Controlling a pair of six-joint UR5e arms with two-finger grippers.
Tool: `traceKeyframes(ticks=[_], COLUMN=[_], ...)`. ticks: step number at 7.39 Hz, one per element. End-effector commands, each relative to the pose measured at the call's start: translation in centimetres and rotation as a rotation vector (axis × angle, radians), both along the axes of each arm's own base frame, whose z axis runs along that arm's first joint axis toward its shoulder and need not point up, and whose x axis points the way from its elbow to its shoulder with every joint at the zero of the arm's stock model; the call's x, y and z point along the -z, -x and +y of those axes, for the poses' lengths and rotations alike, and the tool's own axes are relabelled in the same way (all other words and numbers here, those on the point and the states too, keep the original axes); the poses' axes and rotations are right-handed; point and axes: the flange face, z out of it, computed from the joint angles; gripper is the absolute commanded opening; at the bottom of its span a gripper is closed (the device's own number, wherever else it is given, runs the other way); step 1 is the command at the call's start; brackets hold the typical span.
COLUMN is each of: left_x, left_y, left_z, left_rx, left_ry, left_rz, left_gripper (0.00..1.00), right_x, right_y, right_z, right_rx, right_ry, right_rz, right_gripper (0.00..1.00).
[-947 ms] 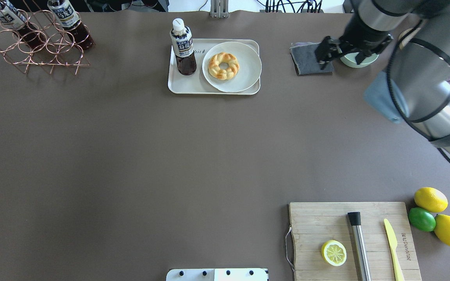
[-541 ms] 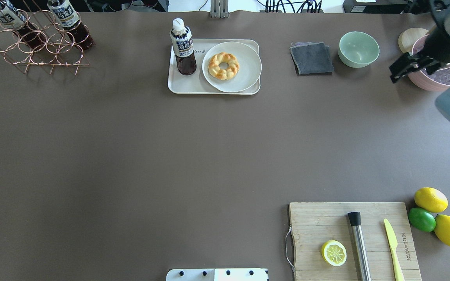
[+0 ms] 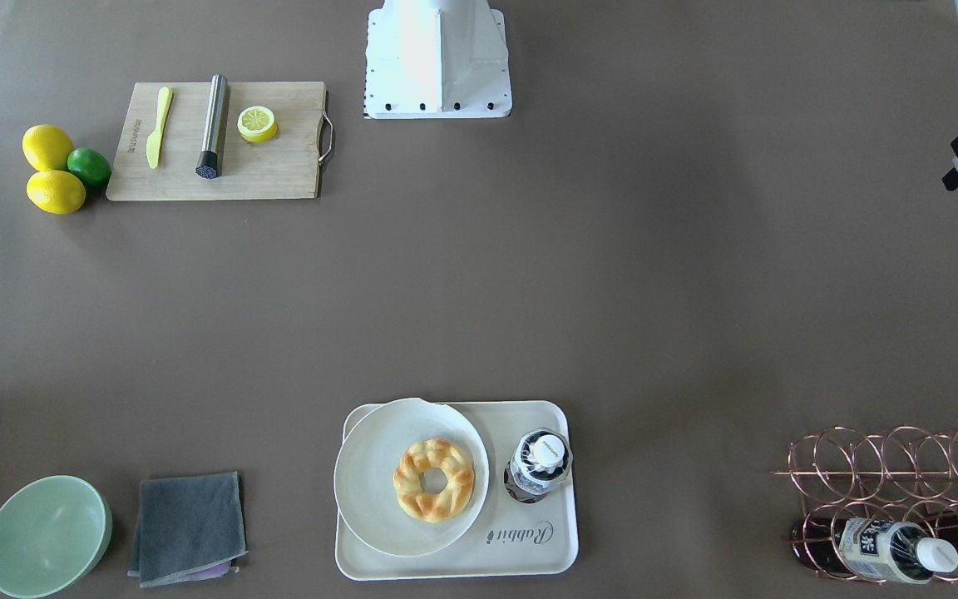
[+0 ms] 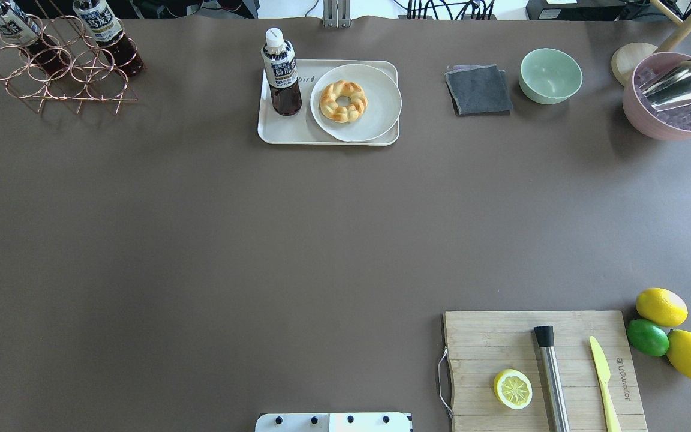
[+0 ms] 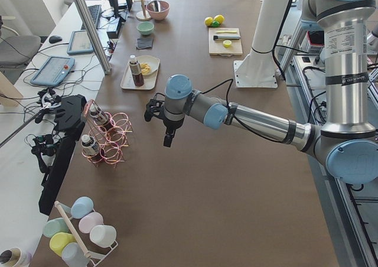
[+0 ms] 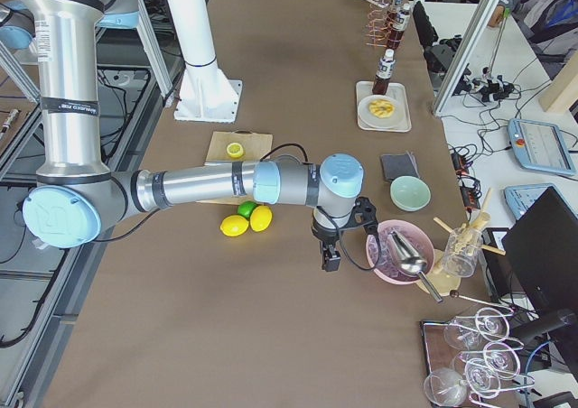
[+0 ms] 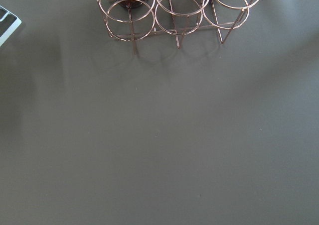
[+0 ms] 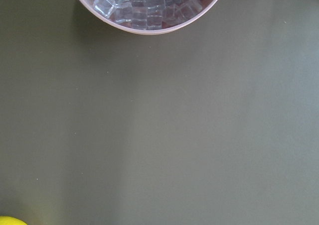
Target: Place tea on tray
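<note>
The tea [image 4: 281, 72] stands upright on the left part of the cream tray [image 4: 288, 135], next to a round white plate [image 4: 375, 120] with a ring pastry. In the front-facing view the tea [image 3: 539, 464] shows from above on the tray [image 3: 529, 553]. Neither gripper touches it. My left gripper [image 3: 955, 178] hangs over bare table near the wire rack, its fingers apart and empty; it also shows in the exterior left view [image 5: 168, 142]. My right gripper [image 6: 329, 264] shows only in the exterior right view, beside the pink bowl; it is open.
A copper wire rack [image 4: 60, 78] at the far left holds two similar bottles [image 4: 99, 24]. A grey cloth [image 4: 478, 90], a green bowl [image 4: 551, 75] and a pink bowl of ice with a scoop [image 4: 675, 120] stand at the far right. A cutting board [image 4: 483, 336], lemons and a lime lie at the near right.
My right arm has swung from the grey cloth to the right, past the pink bowl, and out of the overhead view. The tea and the tray have not moved.
</note>
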Motion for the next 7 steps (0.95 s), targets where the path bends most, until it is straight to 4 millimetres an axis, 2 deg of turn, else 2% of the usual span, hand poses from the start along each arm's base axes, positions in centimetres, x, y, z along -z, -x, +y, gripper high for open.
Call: traceKeyframes(ticks=[1, 2, 3, 4, 7], left_x=[-6.6, -7.5, -8.6, -8.6, -9.3], left_y=[0.4, 2.7, 4.3, 6.1, 6.4], left_z=[-0.3, 0.2, 1.8, 2.1, 2.3], left_rx=[-0.056, -0.019, -0.029, 0.010, 0.020], left_ry=[0.123, 0.111, 0.070, 0.028, 0.018], left_rz=[0.092, 0.089, 0.093, 0.082, 0.066], left_gripper=[0.98, 0.98, 0.98, 0.98, 0.98], right_x=[-1.4, -0.8, -0.1, 0.3, 1.2], right_y=[-2.2, -2.2, -2.1, -1.9, -0.9], right_z=[0.0, -0.5, -0.7, -0.7, -1.5], right_rx=[-0.017, -0.018, -0.021, -0.041, -0.040], right_ry=[0.002, -0.009, -0.020, -0.006, -0.006], right_rz=[-0.005, -0.009, -0.021, -0.053, -0.059], right_gripper=[1.00, 1.00, 1.00, 1.00, 1.00])
